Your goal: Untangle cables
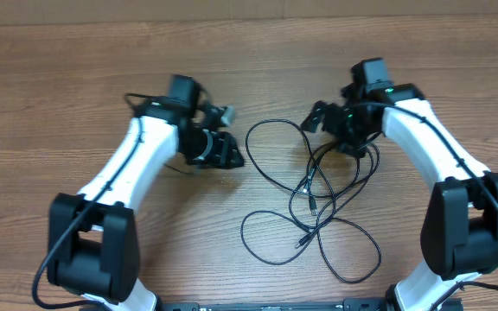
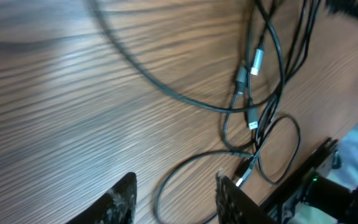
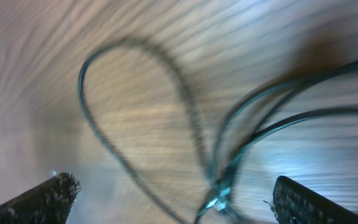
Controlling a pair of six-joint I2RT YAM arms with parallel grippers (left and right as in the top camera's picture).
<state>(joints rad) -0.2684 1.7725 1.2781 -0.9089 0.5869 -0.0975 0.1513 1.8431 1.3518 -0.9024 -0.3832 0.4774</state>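
Thin black cables (image 1: 310, 184) lie in crossed loops on the wooden table between the two arms, with small plugs near their middle. My left gripper (image 1: 225, 154) sits just left of the leftmost loop. In the left wrist view it (image 2: 176, 200) is open, and a cable loop (image 2: 166, 180) lies on the table between its fingers, untouched. Metal-tipped plugs (image 2: 256, 61) show farther out. My right gripper (image 1: 331, 130) hovers over the top right of the tangle. In the right wrist view it (image 3: 176, 199) stands wide open over blurred cables (image 3: 185, 93) and a plug (image 3: 219, 194), gripping nothing.
The wooden table (image 1: 76, 104) stretches bare to the left and along the far side. The black arm bases (image 1: 93, 246) stand at the near corners. The right arm (image 2: 316, 180) shows at the upper right of the left wrist view.
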